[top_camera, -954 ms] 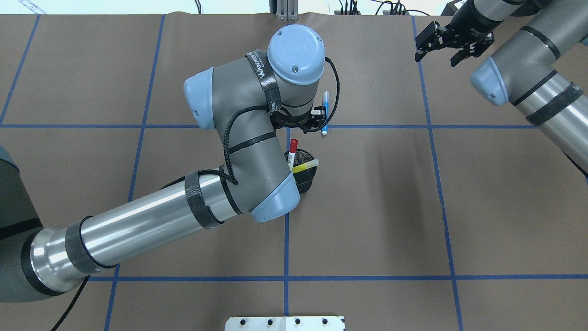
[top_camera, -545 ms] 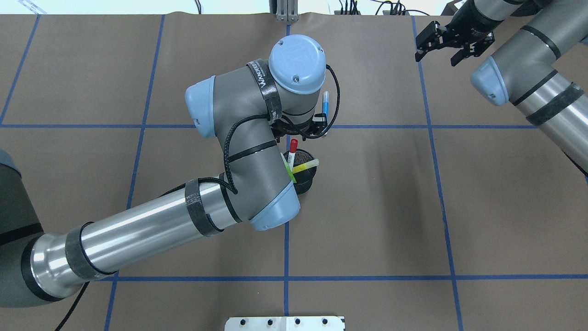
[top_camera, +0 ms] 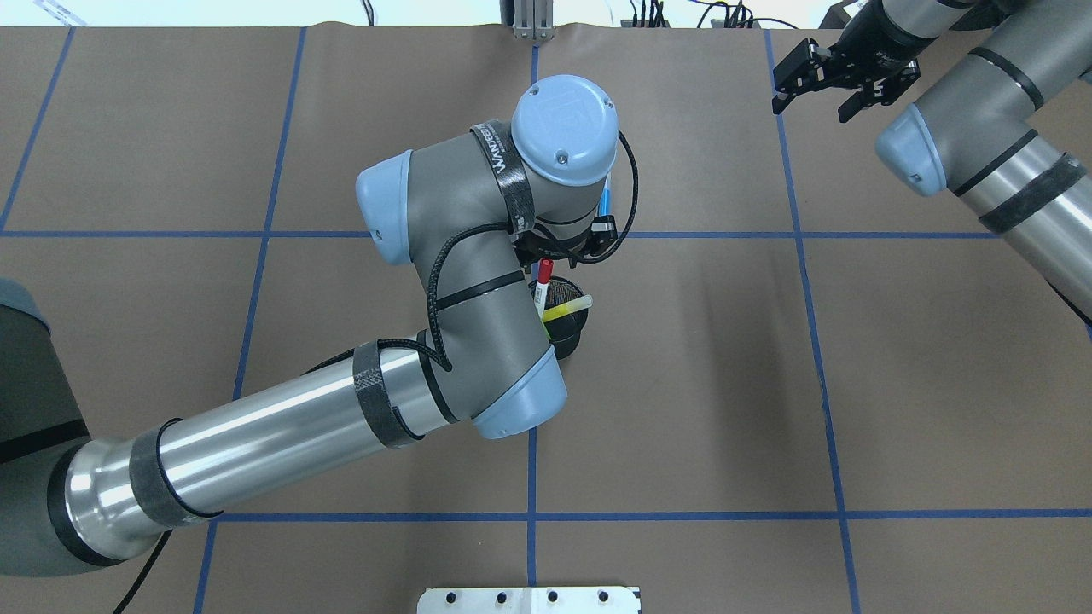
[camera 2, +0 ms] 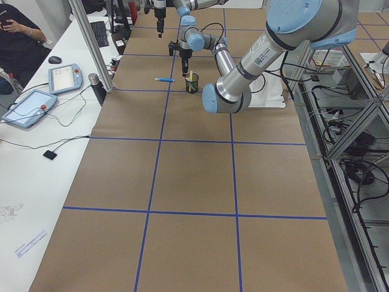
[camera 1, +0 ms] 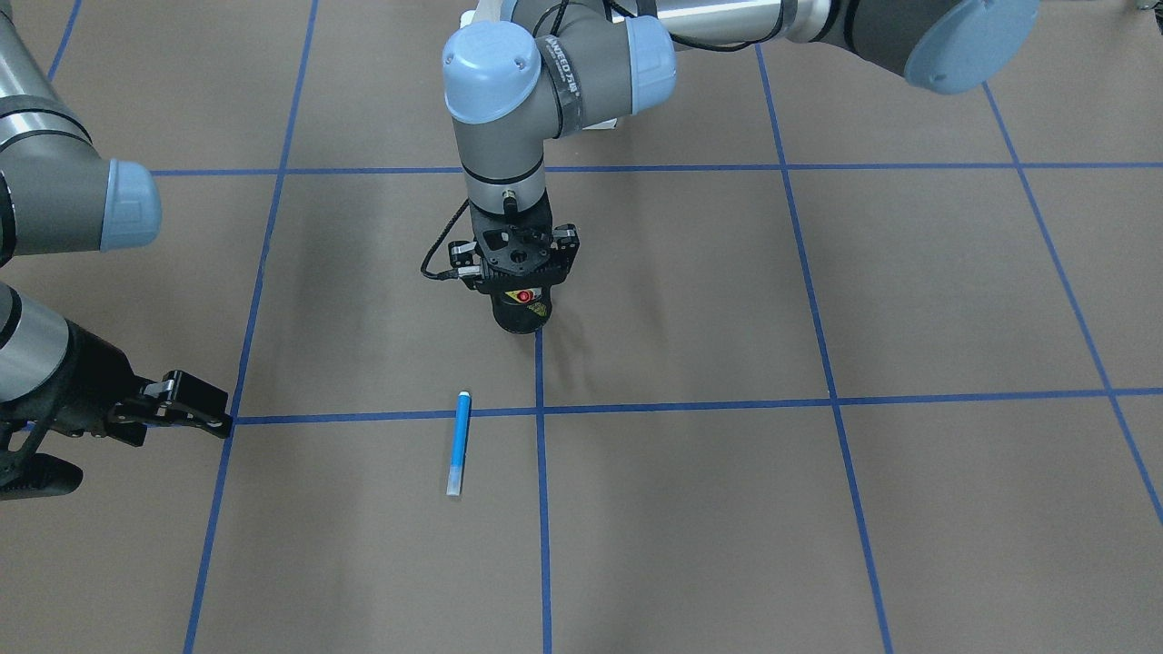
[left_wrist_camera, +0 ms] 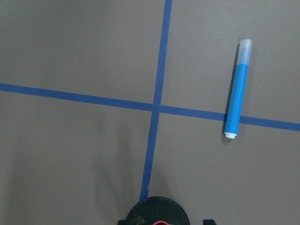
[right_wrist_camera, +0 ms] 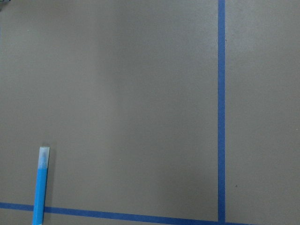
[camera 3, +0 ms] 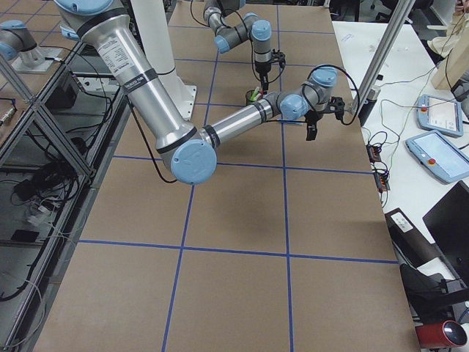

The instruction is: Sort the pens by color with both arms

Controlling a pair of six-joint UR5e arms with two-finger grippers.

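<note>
The blue pen [camera 1: 460,442] lies flat on the brown table, also in the left wrist view [left_wrist_camera: 236,90] and the right wrist view [right_wrist_camera: 41,187]. The red-capped white pen [top_camera: 543,271] and the yellow pen [top_camera: 570,309] stand in the black mesh cup [camera 1: 520,320]. The green pen is hidden by my left arm. My left gripper [camera 1: 522,304] points down just over the cup, open, with the red cap between its fingers. My right gripper [top_camera: 810,109] is open and empty at the far right of the table.
Blue tape lines [top_camera: 532,477] split the table into squares. A white base plate [top_camera: 529,599] sits at the near edge. My left forearm [top_camera: 281,435] crosses the near left of the table. Tablets and cables [camera 2: 30,106] lie on a side bench.
My left wrist has moved from over the blue pen back toward the cup and now covers more of that pen. The blue pen stays on the table. The right arm has barely moved.
</note>
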